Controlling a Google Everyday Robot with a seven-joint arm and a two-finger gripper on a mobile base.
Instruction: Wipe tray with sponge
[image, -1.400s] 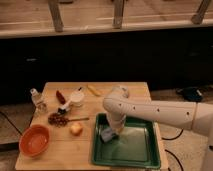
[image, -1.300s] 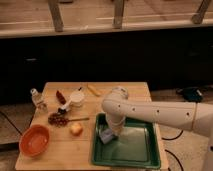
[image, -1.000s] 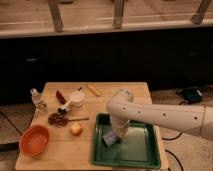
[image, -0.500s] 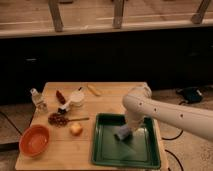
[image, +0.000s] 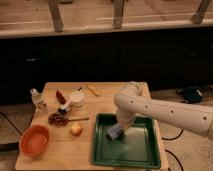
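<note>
The dark green tray (image: 136, 151) lies on the right half of the wooden table. The pale blue-grey sponge (image: 114, 132) rests on the tray's bottom near its back left part. My gripper (image: 120, 125) comes down from the white arm on the right, is shut on the sponge and presses it against the tray. The wrist hides most of the fingers.
An orange bowl (image: 35, 141) sits at the table's front left, with a small yellowish fruit (image: 76, 129) and a pile of dark bits (image: 57, 119) nearby. A white-headed brush (image: 68, 104), a white cup (image: 77, 97), a small bottle (image: 36, 99) and a yellow item (image: 94, 90) stand at the back.
The gripper swept the sponge from the tray's left side towards the right, then came back a little to the left. Nothing else on the table moved.
</note>
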